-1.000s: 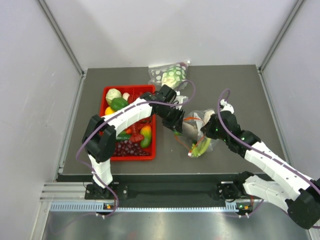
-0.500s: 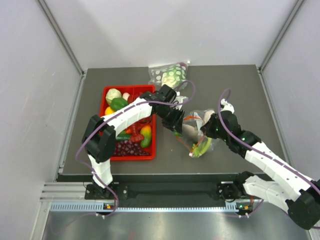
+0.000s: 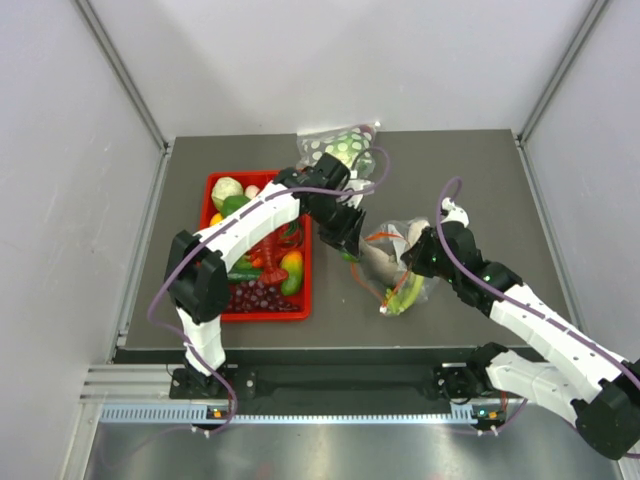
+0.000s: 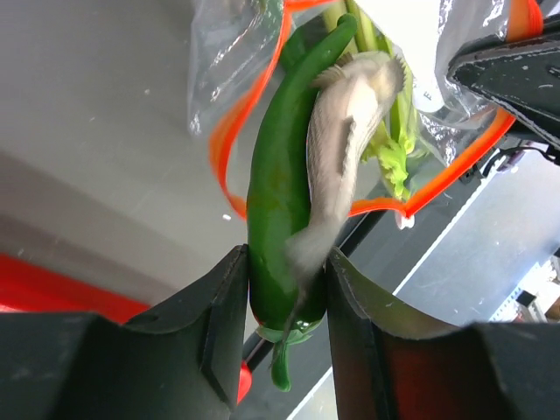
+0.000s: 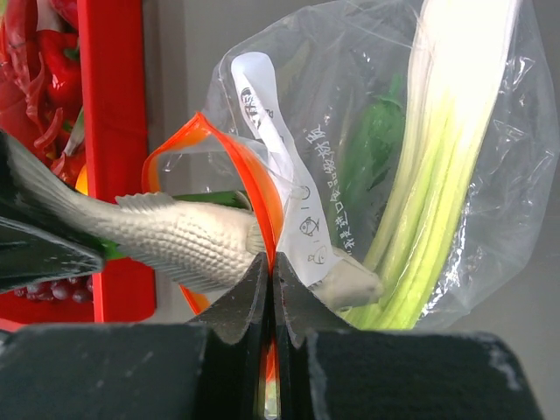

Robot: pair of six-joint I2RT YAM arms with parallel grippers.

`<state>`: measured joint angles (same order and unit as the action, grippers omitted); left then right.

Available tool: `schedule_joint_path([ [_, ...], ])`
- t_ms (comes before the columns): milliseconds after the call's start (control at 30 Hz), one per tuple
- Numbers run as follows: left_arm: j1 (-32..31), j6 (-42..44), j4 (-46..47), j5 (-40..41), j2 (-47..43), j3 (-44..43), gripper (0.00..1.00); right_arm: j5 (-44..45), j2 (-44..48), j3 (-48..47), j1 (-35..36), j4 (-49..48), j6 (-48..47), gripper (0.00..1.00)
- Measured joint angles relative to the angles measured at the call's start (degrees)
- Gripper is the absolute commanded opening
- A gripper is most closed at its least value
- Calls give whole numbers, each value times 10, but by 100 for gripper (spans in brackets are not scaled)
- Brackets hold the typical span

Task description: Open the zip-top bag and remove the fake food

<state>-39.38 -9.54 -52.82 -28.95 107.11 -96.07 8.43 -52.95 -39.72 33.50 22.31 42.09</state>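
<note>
Removal step: left gripper (image 4: 284, 297) pinches slim green plastic vegetable (image 4: 276, 201) and grey plastic fish (image 4: 343, 157) together, both partway out of clear crinkly zip-top bag (image 5: 503, 188) just ahead of it, right gripper (image 5: 271, 282) pressed together on orange-red zip strip (image 5: 264, 197); next likely needs a straight pull-back, pale green-and-white celery-like stalk bunch (image 5: 442, 184) left inside.

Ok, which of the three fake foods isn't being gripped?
The pale celery stalk, lying inside the zip-top bag; the left gripper pinches the grey fish and green pepper together.

One zip-top bag (image 3: 385, 262), one fish (image 4: 346, 140), one tray (image 3: 265, 316)
</note>
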Motion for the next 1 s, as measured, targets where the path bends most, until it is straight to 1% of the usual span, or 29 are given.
schedule_joint_path([
  [133,1,5,-31,13,0,-43,13,0,0,0,0,0,0,0],
  [333,-7,-9,-28,-2,12,-89,13,-1,0,0,0,-4,-1,0],
  [433,-11,-24,-15,-12,23,-93,11,1,1,0,0,-4,-1,0],
  [533,-13,-41,-6,-17,48,-105,10,2,7,0,0,-3,0,0],
  [700,-13,-40,-19,-6,103,-161,10,11,20,0,0,1,0,0],
  [833,-8,-27,-32,11,99,-160,10,17,24,0,0,1,2,0],
  [1000,-2,-18,-46,24,55,-108,10,20,23,0,-2,1,11,0],
])
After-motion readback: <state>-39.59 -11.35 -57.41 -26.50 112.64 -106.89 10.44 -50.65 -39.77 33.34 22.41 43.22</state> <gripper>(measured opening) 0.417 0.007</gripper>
